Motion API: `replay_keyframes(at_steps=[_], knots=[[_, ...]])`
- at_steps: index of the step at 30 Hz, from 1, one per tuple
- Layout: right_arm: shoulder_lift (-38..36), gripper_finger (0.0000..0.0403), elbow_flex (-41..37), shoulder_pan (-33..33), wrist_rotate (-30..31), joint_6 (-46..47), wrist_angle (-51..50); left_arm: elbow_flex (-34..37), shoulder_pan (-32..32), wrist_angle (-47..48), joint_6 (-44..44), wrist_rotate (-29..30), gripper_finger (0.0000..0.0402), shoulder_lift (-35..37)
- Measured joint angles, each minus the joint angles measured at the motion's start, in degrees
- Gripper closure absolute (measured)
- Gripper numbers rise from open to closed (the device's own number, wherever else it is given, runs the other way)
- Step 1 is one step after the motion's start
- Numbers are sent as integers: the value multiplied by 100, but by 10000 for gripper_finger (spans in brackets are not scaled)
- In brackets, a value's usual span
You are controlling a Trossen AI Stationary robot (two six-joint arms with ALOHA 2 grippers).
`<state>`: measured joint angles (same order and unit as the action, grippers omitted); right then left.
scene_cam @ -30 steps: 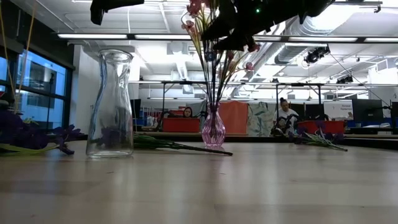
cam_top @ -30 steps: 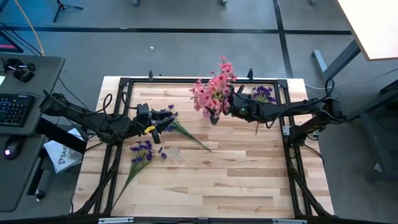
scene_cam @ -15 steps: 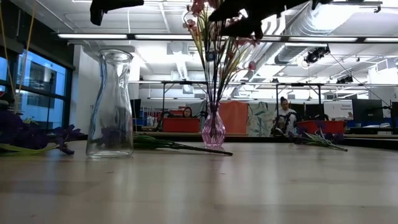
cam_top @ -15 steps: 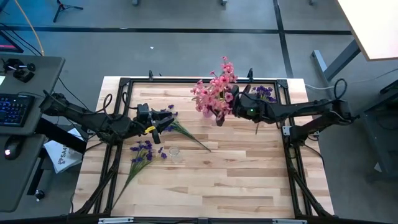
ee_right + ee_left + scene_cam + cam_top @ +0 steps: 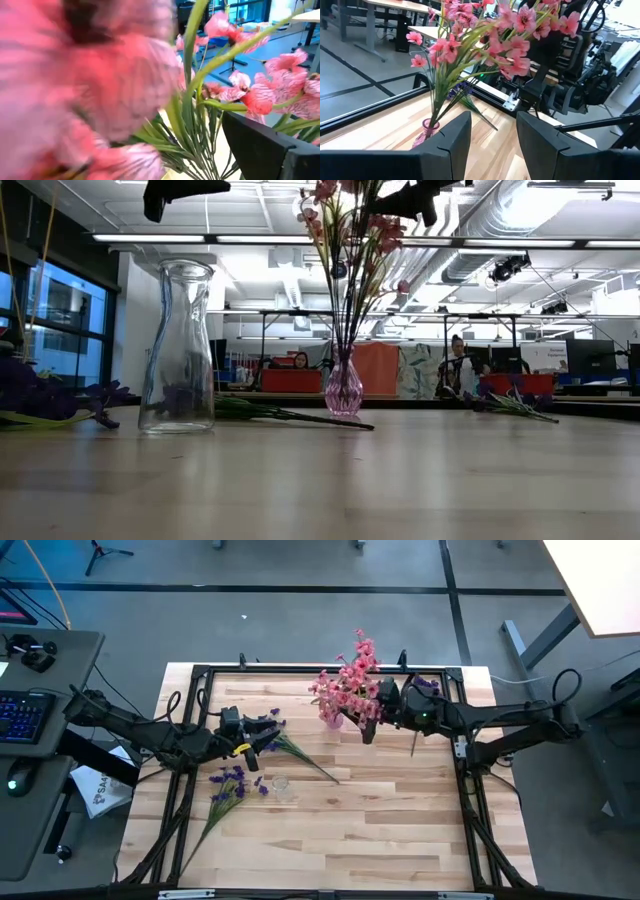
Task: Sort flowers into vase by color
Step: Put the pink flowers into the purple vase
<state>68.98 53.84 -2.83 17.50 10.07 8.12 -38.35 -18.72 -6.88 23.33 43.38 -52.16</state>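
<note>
1. The right claw [image 5: 372, 712] has drawn back from the pink vase [image 5: 334, 720] toward its own side of the table [image 5: 380, 830] since a second ago; its fingers are spread wide, holding nothing, and it now sits just beside the pink flowers [image 5: 345, 688] rather than over the vase.
2. The left claw [image 5: 262, 738] has not moved; it hovers near the purple flowers, half parted. Its wrist view shows nothing between the fingers.
3. Counted: one bunch of pink flowers standing in the pink vase; three lots of purple flowers lying on the table, one just by the left claw [image 5: 275, 720], one nearer the front edge [image 5: 232, 783], one behind the right claw [image 5: 424, 690]; one clear glass vase [image 5: 281, 786], empty.
4. The right wrist view is filled by blurred pink blossoms; the vase is hidden there.
</note>
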Motion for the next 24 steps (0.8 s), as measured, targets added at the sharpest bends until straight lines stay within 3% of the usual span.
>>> replay_keyframes(at_steps=[7,10,15,24], knots=[[-50,169,0,-1,4,-4,-20,0,0,23,0,89,254,0],[-40,234,0,-3,10,-4,-26,0,9,21,-2,134,254,0],[30,379,0,-22,216,-5,-51,0,89,20,2,179,254,0],[276,397,5,-134,323,309,-63,0,120,17,2,179,254,2]])
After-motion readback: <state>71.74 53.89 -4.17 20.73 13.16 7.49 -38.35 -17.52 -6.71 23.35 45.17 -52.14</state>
